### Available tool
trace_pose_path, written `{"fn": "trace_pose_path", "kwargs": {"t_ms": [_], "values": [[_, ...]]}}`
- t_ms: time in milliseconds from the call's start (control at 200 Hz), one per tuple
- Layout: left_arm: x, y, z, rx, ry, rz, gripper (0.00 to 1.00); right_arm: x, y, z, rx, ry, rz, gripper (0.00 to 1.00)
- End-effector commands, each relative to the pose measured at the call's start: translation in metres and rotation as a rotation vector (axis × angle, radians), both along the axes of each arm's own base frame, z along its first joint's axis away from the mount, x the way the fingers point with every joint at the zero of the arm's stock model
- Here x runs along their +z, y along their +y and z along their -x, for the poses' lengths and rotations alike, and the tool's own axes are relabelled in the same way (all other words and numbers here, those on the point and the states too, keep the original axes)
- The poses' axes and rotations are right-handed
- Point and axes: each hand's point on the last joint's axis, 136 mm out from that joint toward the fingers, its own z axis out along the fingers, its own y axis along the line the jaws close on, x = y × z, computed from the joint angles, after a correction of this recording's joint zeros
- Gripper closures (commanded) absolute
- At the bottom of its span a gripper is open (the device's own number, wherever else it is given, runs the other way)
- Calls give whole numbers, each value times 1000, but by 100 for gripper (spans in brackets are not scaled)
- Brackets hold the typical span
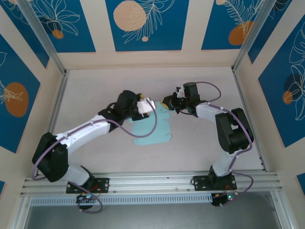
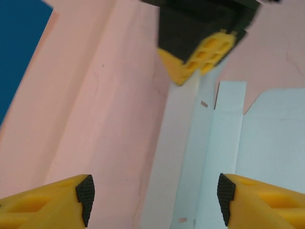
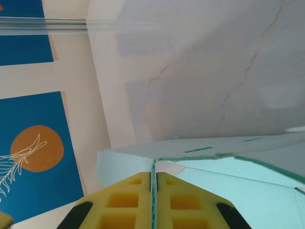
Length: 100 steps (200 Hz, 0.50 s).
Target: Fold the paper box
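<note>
Found the paper box (image 1: pixel 151 129) lying mostly flat just to 6 o'clock of the worktop (image 1: pixel 95 90) centre, with its 12 o'clock edge lifted. Saw the right end effector (image 1: pixel 167 102) at the sheet's 1 o'clock corner, pinched together on a thin raised flap, pads flush with the paper edge between them in the right wrist view. Saw the left end effector (image 1: pixel 147 107) at the 11 o'clock corner, fingers apart and straddling a narrow strip of the sheet; could not tell whether touching it.

Judged the step in hand to be turning up the far flap along its crease. Judged best done by keeping the right pinch firm but low on the flap, near the fold line, to spare the thin card from buckling. Judged useful to bring the left fingers down beside the crease as an anchor, pressing the base panel to the worktop before swinging the flap toward 6 o'clock. Judged slow, even rotation safer than pulling, given the risk of the whole sheet sliding or tearing at the die-cut slits.
</note>
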Motion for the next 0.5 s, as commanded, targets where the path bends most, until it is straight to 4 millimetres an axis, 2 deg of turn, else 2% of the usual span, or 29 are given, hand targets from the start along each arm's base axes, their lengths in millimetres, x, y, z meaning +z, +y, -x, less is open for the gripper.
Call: {"fn": "trace_pose_path", "kwargs": {"t_ms": [0,125,320,400,495], "values": [[6,10,-1,34,217,185,30,-3,2,2,27,-23,-6,91],[-9,11,-3,-2,342,172,23,-6,2,4,31,-19,7,90],[-28,-4,1,-118,433,110,20,-9,3,7,35,-10,13,90],[-35,-7,-3,-129,457,83,20,-9,3,7,39,-7,16,89],[-46,-4,-18,-94,456,29,20,-8,4,8,44,-10,26,89]]}}
